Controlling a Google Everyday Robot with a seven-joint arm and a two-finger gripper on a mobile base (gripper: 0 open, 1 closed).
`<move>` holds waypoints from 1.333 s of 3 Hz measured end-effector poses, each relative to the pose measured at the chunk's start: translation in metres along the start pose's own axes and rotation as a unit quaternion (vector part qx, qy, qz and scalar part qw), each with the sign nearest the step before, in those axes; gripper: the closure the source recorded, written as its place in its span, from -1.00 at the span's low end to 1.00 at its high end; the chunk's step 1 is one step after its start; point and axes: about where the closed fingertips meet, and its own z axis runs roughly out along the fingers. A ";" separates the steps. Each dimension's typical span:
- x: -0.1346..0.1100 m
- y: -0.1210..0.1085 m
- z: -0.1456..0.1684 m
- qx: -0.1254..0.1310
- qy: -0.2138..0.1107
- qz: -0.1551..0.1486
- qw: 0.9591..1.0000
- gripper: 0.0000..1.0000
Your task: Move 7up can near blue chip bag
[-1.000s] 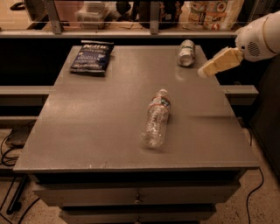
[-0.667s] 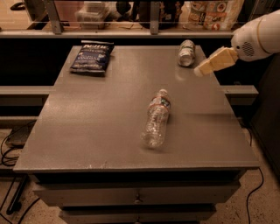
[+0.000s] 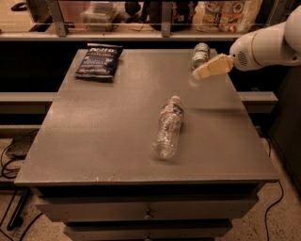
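Note:
The 7up can (image 3: 200, 54), silvery with green markings, lies on its side at the far right of the grey table (image 3: 108, 127). The blue chip bag (image 3: 99, 61) lies flat at the far left corner. My gripper (image 3: 203, 71) reaches in from the right on a white arm (image 3: 265, 44), its cream tip hanging just in front of the can and slightly to its right, above the tabletop. It holds nothing that I can see.
A clear plastic water bottle (image 3: 168, 129) lies on its side in the middle of the table. A shelf with packaged goods (image 3: 225, 9) runs behind the table. Cables (image 3: 14, 160) lie on the floor at the left.
My gripper has moved left and slightly down, closer to the 7up can. The can, bag and bottle have not moved.

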 end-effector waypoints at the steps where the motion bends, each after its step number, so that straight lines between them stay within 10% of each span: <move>1: -0.003 -0.019 0.038 0.024 -0.025 0.047 0.998 -1.00; 4: -0.008 -0.049 0.102 0.034 -0.040 0.094 0.994 -1.00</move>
